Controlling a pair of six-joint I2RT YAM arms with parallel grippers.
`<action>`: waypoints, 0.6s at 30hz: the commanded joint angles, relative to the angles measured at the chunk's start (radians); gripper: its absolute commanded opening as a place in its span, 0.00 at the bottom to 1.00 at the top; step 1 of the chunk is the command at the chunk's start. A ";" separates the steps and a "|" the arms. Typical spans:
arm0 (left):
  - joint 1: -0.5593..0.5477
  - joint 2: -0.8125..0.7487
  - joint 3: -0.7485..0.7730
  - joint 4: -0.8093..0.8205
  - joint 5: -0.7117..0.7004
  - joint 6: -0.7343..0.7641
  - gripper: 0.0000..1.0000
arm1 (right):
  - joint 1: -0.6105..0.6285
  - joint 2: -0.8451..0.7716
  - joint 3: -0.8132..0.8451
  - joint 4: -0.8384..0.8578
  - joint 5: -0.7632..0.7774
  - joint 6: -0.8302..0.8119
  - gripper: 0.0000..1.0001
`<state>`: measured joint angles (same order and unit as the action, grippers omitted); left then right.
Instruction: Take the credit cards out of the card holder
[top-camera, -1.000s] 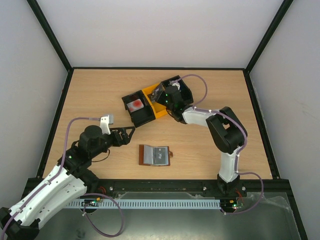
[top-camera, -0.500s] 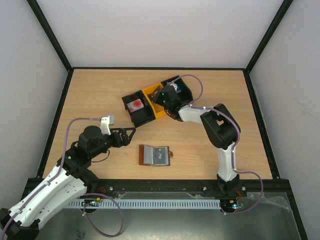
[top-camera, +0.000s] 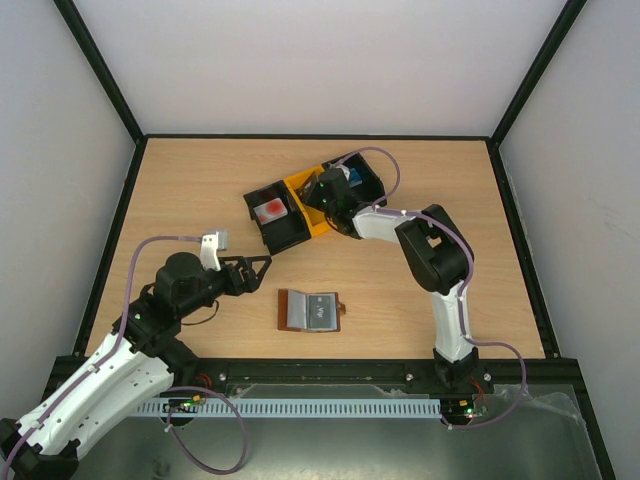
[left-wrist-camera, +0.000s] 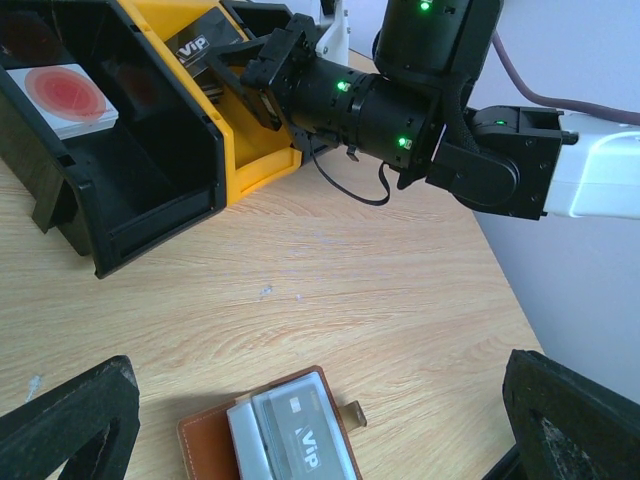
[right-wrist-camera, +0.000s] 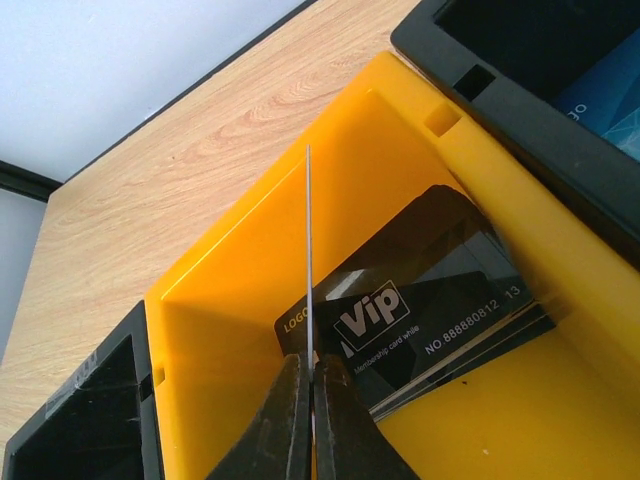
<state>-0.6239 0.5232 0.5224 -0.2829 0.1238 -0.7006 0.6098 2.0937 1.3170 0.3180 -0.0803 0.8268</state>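
Holder (top-camera: 311, 311): lies open flat on the table (top-camera: 200, 190), with a dark VIP card (left-wrist-camera: 300, 445) in its clear sleeve. It is near the left gripper and well apart from the right one.
Yellow bin (right-wrist-camera: 200, 330): beyond the holder, with dark cards (right-wrist-camera: 420, 300) stacked inside.
Left gripper (top-camera: 255, 270): jaws spread wide, just left of the holder.
Right gripper (right-wrist-camera: 308, 370): clamped on a card (right-wrist-camera: 308, 240) over the yellow bin.
Card: upright and edge-on; its colour cannot be told.
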 joint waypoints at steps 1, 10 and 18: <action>0.001 -0.004 0.015 -0.009 0.000 0.014 1.00 | -0.002 0.022 0.031 -0.033 0.006 0.017 0.02; 0.001 -0.004 0.025 -0.021 0.006 0.019 1.00 | -0.007 0.050 0.067 -0.085 -0.019 0.040 0.06; 0.001 -0.005 0.020 -0.012 -0.005 0.021 1.00 | -0.011 0.044 0.091 -0.135 0.007 0.040 0.13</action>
<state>-0.6239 0.5240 0.5228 -0.2844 0.1226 -0.6952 0.6048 2.1284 1.3670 0.2413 -0.0967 0.8639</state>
